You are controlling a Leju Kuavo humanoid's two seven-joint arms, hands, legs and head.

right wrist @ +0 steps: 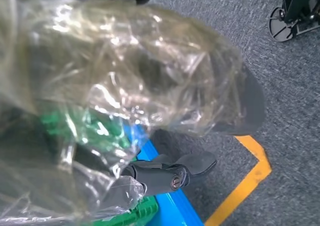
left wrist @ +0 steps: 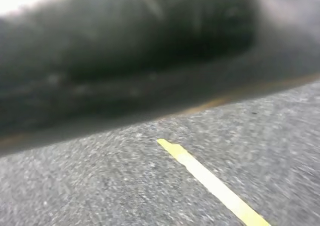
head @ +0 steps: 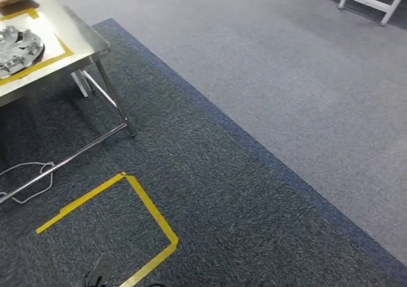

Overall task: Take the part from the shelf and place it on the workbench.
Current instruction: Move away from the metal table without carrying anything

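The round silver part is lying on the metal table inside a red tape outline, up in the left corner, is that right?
Not quite: the tape outline is yellow, not red. The head view shows the round silver part lying on the metal table inside that yellow outline, in the upper left corner.

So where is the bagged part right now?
In the right wrist view, the bagged part is in the right hand, above the carpet near the yellow tape corner.

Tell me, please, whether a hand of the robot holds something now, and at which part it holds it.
The right hand holds a part wrapped in a clear plastic bag, which hides where the fingers grip. Whether the left hand holds anything cannot be told.
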